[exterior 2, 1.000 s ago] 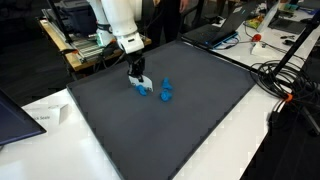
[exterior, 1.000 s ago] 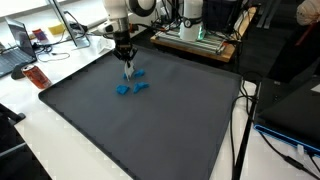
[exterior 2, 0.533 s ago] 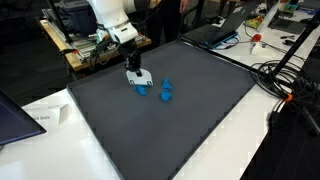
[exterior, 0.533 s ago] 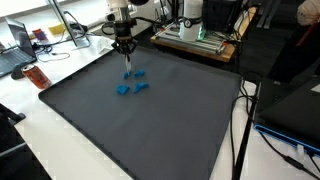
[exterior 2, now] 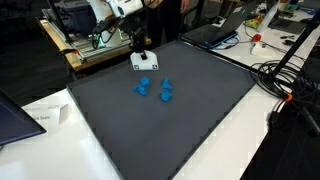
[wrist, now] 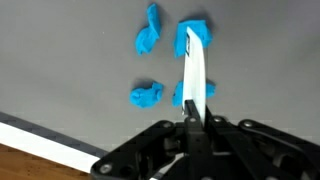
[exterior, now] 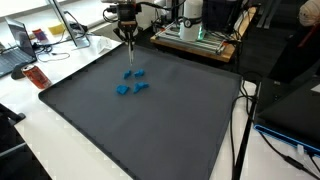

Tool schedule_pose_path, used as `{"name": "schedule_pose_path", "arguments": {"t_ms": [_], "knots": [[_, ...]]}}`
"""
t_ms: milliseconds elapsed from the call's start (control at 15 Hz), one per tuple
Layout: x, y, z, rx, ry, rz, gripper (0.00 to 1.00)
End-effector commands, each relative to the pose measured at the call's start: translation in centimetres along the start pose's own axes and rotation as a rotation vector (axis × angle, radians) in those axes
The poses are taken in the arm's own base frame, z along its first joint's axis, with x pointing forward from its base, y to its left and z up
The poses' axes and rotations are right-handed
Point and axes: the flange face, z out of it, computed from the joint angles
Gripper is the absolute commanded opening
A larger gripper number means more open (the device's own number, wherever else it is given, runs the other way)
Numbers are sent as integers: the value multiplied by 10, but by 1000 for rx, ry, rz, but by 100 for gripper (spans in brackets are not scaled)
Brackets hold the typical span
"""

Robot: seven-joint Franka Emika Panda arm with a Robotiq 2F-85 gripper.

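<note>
The gripper (wrist: 190, 128) is clenching a white scraper (wrist: 194, 75) above the blue pieces (wrist: 148, 40); I think it is needing a steady, upright hold.

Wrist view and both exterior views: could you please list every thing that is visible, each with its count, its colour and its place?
blue lumps: four, blue, lying in a loose group on the mat, under the pincer
white scraper: one, white, broad and flat, clamped in the pincer and held above the mat
mat: one, dark grey, covering most of the table
table: one, white, showing around the mat's edges
cables: several, black, on the table beside the mat
laptops: at least two, black, around the mat
arm: one, white, above the far side of the mat
pincer: one, black, shut on the white scraper, pointing down
</note>
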Motion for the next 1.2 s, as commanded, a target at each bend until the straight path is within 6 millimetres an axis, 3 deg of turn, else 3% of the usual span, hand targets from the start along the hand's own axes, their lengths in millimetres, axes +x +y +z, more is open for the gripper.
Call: {"name": "schedule_pose_path", "arguments": {"t_ms": [0, 400, 1133], "knots": [[24, -24, -33, -51, 29, 35, 1], [63, -30, -58, 10, 53, 225, 1], [126, -22, -72, 6, -100, 418, 1]]}}
